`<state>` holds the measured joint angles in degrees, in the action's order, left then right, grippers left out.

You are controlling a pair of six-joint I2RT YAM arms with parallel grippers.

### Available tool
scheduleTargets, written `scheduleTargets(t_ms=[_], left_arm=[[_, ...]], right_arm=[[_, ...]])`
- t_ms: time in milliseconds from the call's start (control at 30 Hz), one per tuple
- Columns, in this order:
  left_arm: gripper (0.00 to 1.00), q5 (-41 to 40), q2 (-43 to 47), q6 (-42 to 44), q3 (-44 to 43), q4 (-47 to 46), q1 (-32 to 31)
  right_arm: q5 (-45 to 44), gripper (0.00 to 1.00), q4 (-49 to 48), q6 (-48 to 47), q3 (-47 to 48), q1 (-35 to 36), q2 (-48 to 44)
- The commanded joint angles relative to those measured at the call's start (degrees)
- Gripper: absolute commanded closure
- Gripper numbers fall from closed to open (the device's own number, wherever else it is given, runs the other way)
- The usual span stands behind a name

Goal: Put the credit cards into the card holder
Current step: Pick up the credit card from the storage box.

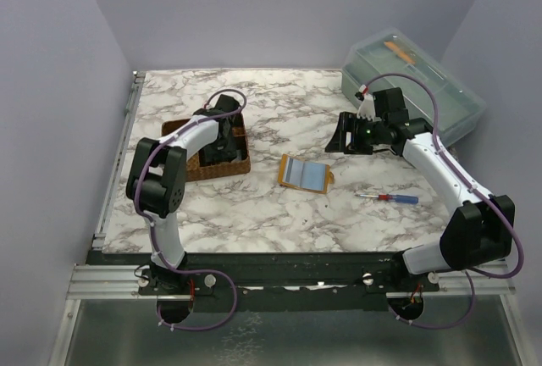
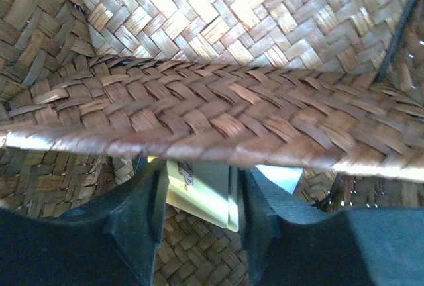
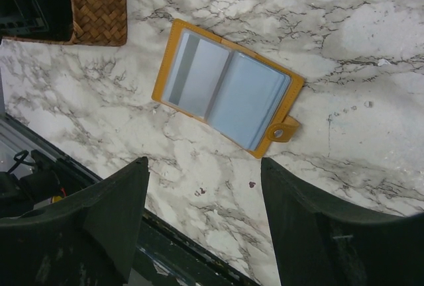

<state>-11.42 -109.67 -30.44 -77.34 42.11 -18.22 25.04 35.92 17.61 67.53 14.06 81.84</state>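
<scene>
I find the left pincer (image 2: 201, 175) down in the woven basket (image 2: 212, 117), clamped on a yellowish credit card (image 2: 199, 200). The right pincer (image 3: 204, 170) hangs with fingers apart above the card holder (image 3: 225, 87), which lies open mid-tabletop (image 1: 254, 209).

The basket (image 2: 218, 110) is rough woven fibre; the desk (image 3: 371, 34) looks like smooth marble; the card holder (image 3: 228, 87) has glossy plastic sleeves.

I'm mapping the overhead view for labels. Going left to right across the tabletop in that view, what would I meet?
woven basket → card holder → screwdriver. The lidded box overlaps the screwdriver's span, so it is left out.
</scene>
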Motion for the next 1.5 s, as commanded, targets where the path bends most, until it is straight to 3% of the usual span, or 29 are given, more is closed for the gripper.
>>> scheduleTargets(t_ms=[0, 200, 800, 933, 1200, 1467], left_arm=[[0.62, 5.9, 0.2, 1.1, 2.9, -3.3, 0.2], [0.81, 7.7, 5.8, 1.6, 4.1, -5.0, 0.2], [1.0, 11.1, 10.4, 4.9, 4.2, -5.1, 1.7], [1.0, 15.1, 10.8, 7.3, 3.6, -4.7, 3.3], [1.0, 19.4, 12.5, 11.4, 5.0, -6.0, 5.0], [1.0, 22.0, 14.9, 12.9, 5.2, -7.1, 6.4]], right_arm=[[2.1, 0.28, -2.3, 1.5, -0.8, 0.2, 1.6], [3.4, 0.29, -5.6, 3.3, 1.7, 2.7, 5.7], [2.8, 0.31, -10.2, 6.8, 15.3, 12.7, 19.9], [5.8, 0.34, -15.6, 10.5, 17.9, 14.4, 23.8], [11.4, 0.53, -25.0, 19.3, 22.8, 17.2, 31.4], [10.0, 0.59, -22.5, 18.5, 31.2, 19.6, 37.4]])
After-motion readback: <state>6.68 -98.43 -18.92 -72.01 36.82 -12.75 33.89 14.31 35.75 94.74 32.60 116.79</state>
